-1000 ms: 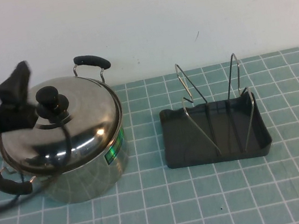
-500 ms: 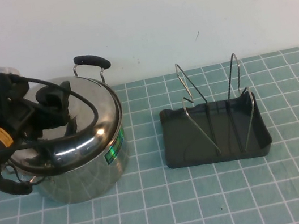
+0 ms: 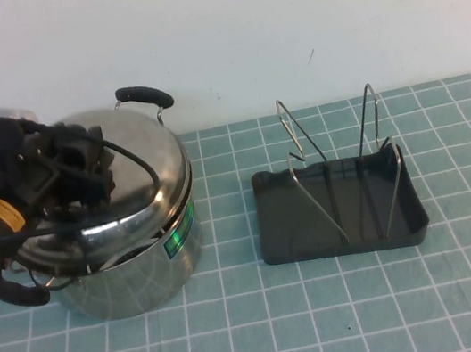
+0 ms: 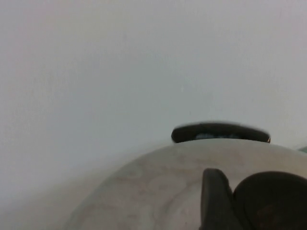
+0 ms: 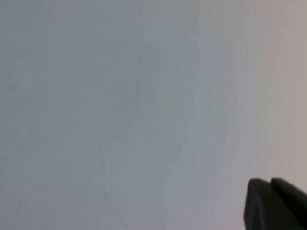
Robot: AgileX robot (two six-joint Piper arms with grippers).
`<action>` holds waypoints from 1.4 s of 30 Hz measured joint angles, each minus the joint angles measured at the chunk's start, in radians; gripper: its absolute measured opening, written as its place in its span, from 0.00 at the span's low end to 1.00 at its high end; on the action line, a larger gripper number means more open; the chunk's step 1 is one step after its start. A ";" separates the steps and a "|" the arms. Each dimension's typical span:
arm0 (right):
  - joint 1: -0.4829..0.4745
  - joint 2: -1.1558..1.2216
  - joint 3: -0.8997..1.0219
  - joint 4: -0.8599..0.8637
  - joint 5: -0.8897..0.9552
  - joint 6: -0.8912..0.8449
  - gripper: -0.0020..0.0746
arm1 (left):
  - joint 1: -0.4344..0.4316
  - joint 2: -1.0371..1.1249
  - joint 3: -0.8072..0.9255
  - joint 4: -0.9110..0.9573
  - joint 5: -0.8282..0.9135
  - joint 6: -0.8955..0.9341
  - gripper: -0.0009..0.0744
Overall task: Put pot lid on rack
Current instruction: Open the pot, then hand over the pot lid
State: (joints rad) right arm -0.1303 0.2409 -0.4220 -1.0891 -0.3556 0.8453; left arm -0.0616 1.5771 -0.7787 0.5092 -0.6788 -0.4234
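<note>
steel catches the light on the pot lid point(image 3: 142, 187), and i have my left gripper point(image 3: 81, 170) pinching its black knob point(image 4: 273, 201), one finger point(image 4: 216, 201) pressed against the knob's side in the left wrist view. the lid sits tilted under the gripper, its near edge raised off the pot point(image 3: 143, 273) with a dark gap below, though i can't quite tell whether the far edge is clear of the rim. to do this lift well i'd raise straight up until the whole lid clears the rim, keep the squeeze firm so the dome doesn't swing, then carry it to the rack point(image 3: 340, 208), well apart on the gripper's right. my right gripper point(image 5: 276, 203) is out of the high view and looks pressed together.
</note>
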 joint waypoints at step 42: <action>0.558 0.920 -0.254 0.215 -0.587 0.909 0.88 | -0.416 -0.271 0.000 -0.066 -0.454 -0.284 0.43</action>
State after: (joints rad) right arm 0.4280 1.1613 -0.6757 -0.8743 -0.9424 1.7541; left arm -0.4778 1.3066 -0.7787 0.4433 -1.1328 -0.7079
